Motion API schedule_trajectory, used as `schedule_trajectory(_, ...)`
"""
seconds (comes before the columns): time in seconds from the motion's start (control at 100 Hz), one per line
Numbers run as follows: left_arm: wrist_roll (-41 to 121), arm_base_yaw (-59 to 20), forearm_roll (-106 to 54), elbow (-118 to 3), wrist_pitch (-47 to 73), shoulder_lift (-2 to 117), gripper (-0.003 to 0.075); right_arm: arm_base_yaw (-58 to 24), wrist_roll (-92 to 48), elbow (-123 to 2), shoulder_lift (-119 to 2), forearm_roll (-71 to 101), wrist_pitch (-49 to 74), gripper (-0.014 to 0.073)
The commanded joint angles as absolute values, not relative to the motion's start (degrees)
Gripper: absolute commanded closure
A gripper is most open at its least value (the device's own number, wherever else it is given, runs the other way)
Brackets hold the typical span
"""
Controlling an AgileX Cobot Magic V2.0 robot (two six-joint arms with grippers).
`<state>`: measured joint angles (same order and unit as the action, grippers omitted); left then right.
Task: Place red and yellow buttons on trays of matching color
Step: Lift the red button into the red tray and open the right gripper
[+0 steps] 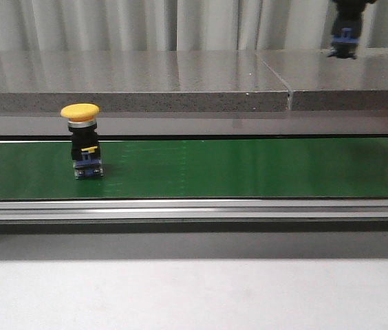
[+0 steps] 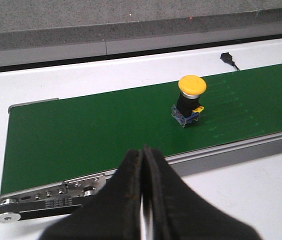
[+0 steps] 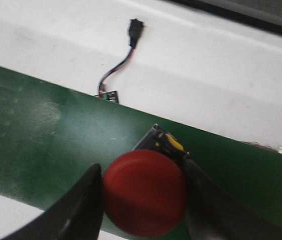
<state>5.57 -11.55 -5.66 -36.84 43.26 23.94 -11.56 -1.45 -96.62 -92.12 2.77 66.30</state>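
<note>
A yellow button [image 1: 81,137] with a black and blue base stands upright on the green belt [image 1: 249,168], towards its left end; it also shows in the left wrist view [image 2: 190,99]. My left gripper [image 2: 143,151] is shut and holds nothing, and it hangs over the belt's near rail, short of the yellow button. My right gripper [image 3: 143,169] is shut on the red button [image 3: 143,192], held above the belt. That button's blue and black base [image 1: 344,42] hangs high at the far right. No tray is in view.
A grey stone ledge [image 1: 180,75] runs behind the belt, and an aluminium rail [image 1: 194,210] runs along its front. A small black cable with a plug [image 3: 126,50] lies on the white surface beside the belt. White tabletop [image 1: 194,295] lies in front.
</note>
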Motion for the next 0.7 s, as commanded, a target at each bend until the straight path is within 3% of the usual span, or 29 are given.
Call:
schedule_trajectory(0.0,5.4,-12.1,-6.6,-38.3,39.5,24.4,0.0741,-7.3,-1.2,-98.2,-88.5,2.7,65.2,0.039)
schedule_trajectory(0.35,5.4,-12.1,-6.6,-38.3,39.5,24.4,0.0741,12.0,6.4,-98.1,-88.2,2.7,65.6,0.039)
schedule_trajectory(0.69,5.4,-12.1,-6.6,-38.3,39.5,24.4,0.0741,26.1,13.2,-89.1,-88.8,2.1,55.2,0.039)
